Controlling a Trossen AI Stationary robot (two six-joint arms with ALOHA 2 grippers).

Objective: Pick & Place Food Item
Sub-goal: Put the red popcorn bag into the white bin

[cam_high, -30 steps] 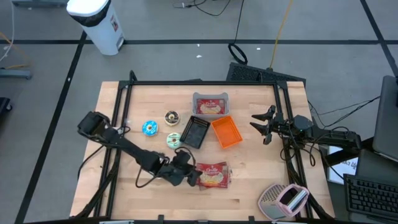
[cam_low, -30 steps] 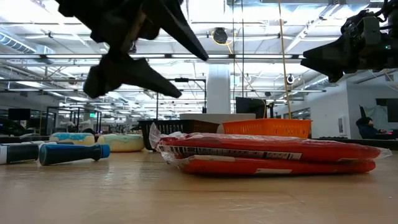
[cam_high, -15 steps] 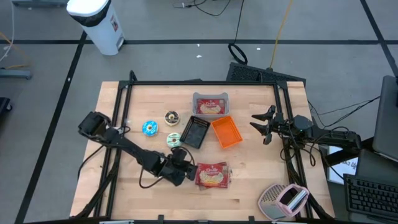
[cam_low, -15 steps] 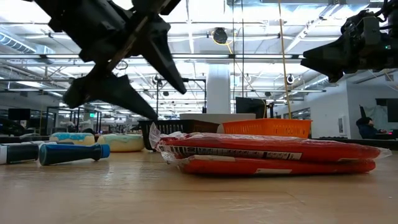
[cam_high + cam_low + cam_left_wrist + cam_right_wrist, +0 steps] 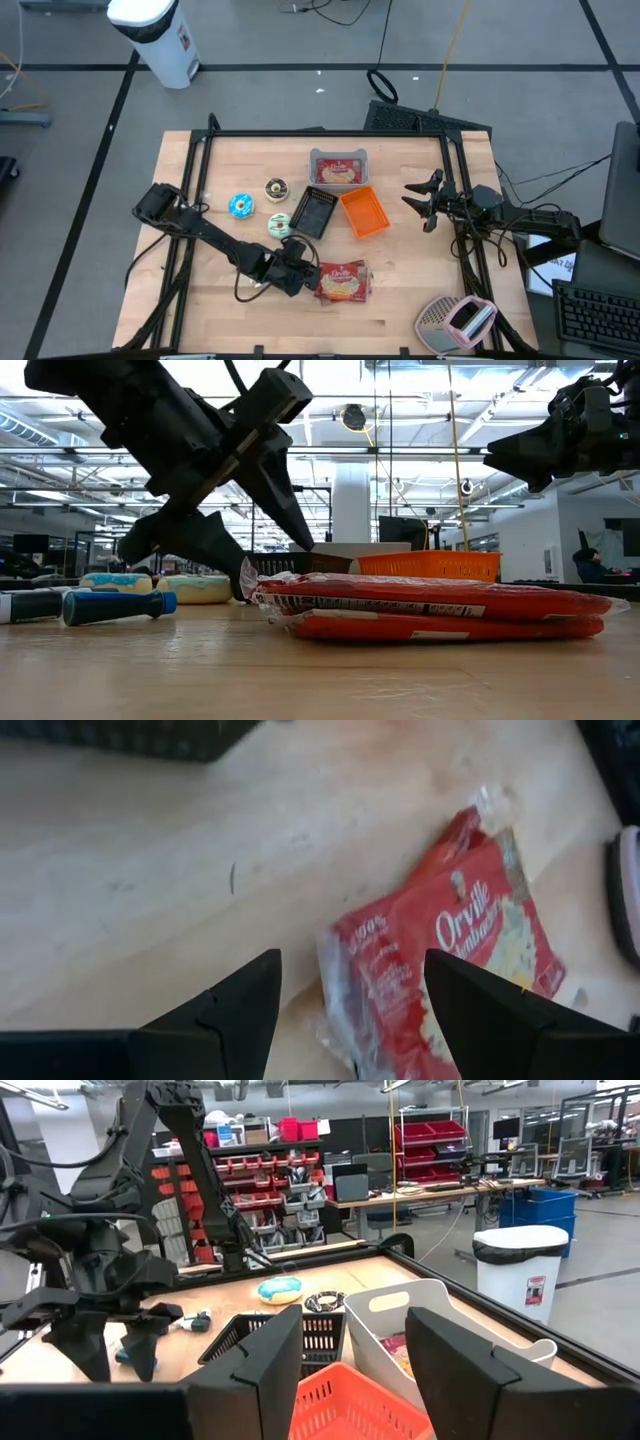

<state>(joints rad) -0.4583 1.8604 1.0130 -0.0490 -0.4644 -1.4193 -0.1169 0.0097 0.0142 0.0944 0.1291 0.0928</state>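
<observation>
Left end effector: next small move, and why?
Probably ease forward a little so the fingers straddle the popcorn bag's near edge, then close. The left end effector is open, low at the bag's left end, with only its clear edge between the fingers and no grip yet. The right end effector waits near the orange basket.

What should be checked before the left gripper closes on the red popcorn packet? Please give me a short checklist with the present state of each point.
1. Left gripper open: ok, its fingers stand apart.
2. Left gripper lined up with the red popcorn packet: ok, it is at the packet's edge, low over the table.
3. Packet between the fingers: not ok, in the left wrist view the packet lies ahead of the fingertips.
4. Packet free of other things: ok, it lies alone, apart from the orange basket.
5. Right gripper out of the way: ok, raised at the table's right side.
</observation>
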